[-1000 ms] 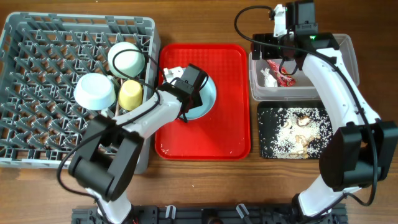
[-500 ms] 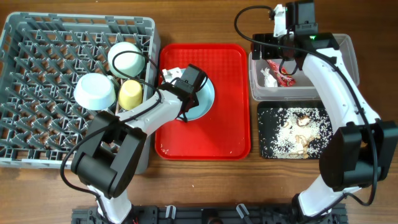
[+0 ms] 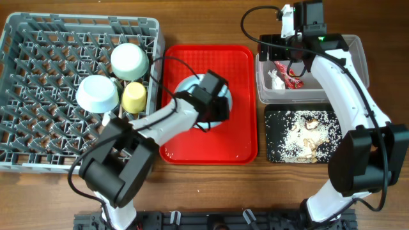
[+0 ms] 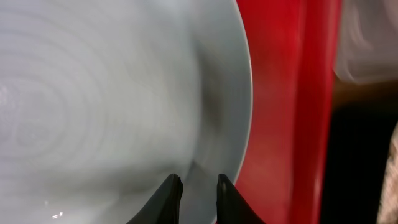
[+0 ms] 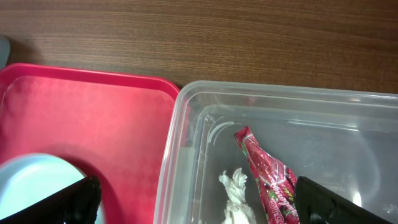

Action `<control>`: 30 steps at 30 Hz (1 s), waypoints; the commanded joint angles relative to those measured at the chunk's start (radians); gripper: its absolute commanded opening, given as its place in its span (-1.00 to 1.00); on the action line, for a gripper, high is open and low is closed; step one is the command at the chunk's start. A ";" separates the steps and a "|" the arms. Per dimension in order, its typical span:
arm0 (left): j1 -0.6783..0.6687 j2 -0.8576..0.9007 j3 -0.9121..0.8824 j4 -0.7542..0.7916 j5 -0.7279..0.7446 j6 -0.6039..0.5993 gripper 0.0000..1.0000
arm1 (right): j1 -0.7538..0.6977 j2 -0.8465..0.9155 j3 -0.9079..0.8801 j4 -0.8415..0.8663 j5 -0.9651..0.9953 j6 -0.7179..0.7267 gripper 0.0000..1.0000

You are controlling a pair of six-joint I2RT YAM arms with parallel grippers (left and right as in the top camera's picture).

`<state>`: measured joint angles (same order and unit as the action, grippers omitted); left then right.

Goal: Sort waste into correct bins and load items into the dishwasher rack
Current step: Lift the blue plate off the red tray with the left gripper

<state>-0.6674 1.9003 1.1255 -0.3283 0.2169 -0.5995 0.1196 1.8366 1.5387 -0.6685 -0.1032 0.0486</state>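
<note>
Part open at the pale blue plate's [image 4: 93, 93] rim, our left jaws have just swung toward three o'clock on the red tray [image 3: 211, 140]. We judge racking comes next. Our right jaws stand released.

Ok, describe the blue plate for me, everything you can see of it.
The pale blue plate is round, smooth and glossy like plastic, with faint concentric rings and a thin rim; no food shows on it. It sits over the middle of the red tray, largely hidden from above by the left gripper, whose jaws are part open at its rim. Whether it lies flat or is slightly lifted cannot be told.
</note>
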 commanded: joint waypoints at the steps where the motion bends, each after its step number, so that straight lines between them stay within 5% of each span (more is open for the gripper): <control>1: -0.073 0.011 -0.002 0.022 0.051 0.105 -0.45 | 0.003 0.007 0.004 0.002 0.009 0.006 1.00; 7: -0.027 -0.027 0.001 0.008 -0.039 0.128 -0.25 | 0.003 0.007 0.004 0.002 0.009 0.006 0.99; 16: 0.222 -0.196 0.001 -0.113 -0.039 0.121 -0.05 | 0.003 0.007 0.004 0.002 0.009 0.006 0.99; 30: 0.231 -0.014 -0.002 -0.155 -0.166 0.121 -0.01 | 0.003 0.007 0.004 0.002 0.009 0.006 0.99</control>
<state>-0.4335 1.8290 1.1263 -0.4870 0.1009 -0.4904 0.1196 1.8366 1.5387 -0.6685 -0.1032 0.0486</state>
